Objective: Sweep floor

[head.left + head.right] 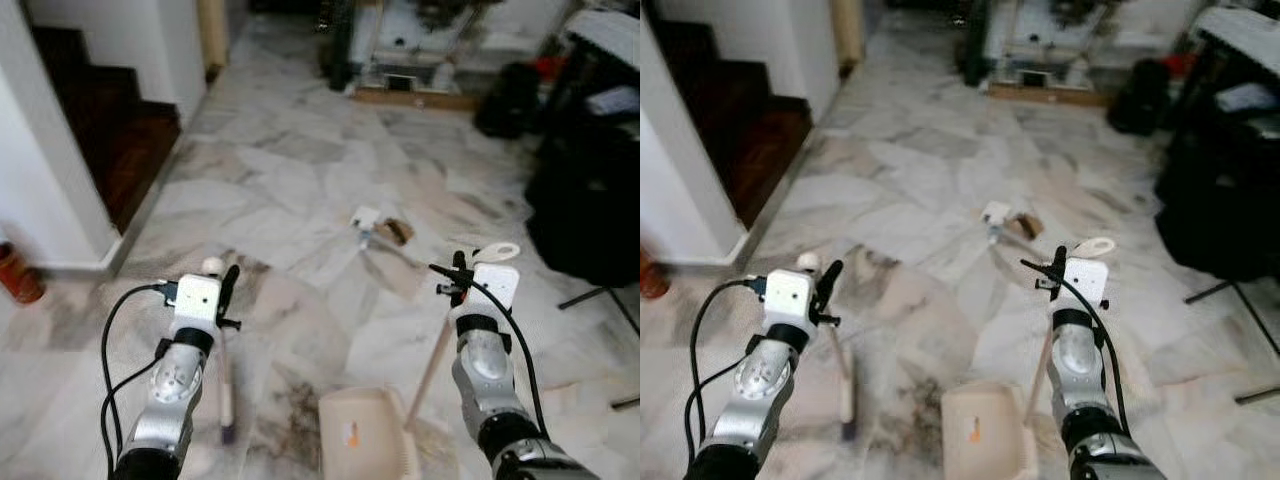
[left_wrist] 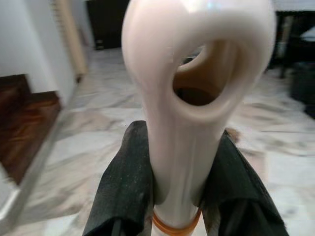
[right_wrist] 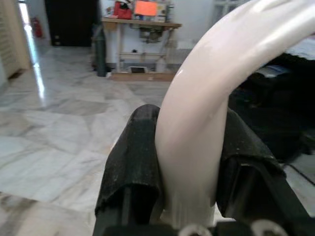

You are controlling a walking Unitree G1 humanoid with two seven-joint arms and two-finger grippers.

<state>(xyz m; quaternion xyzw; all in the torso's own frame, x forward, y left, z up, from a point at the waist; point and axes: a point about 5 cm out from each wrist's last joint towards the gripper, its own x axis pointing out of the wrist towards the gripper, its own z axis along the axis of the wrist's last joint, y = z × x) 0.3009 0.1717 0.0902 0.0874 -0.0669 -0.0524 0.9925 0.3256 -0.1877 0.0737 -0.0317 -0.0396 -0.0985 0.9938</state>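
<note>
Left eye view: left gripper (image 1: pixel 228 285) clamps the broom handle (image 1: pixel 226 385), right gripper (image 1: pixel 452 276) the dustpan handle (image 1: pixel 432 362); debris (image 1: pixel 382 229), perhaps paper, lies beyond the dustpan (image 1: pixel 362 436).

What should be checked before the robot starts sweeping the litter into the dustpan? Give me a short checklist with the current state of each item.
1. Left gripper shut on broom handle: ok.
2. Right gripper shut on dustpan handle: ok.
3. Dustpan down at the floor: ok, though contact cannot be told.
4. Litter within the head view: ok; it lies ahead, apart from the dustpan.
5. Broom head position: cannot tell.
6. Black objects on the robot's right kept apart from the sweep path: ok.
</note>
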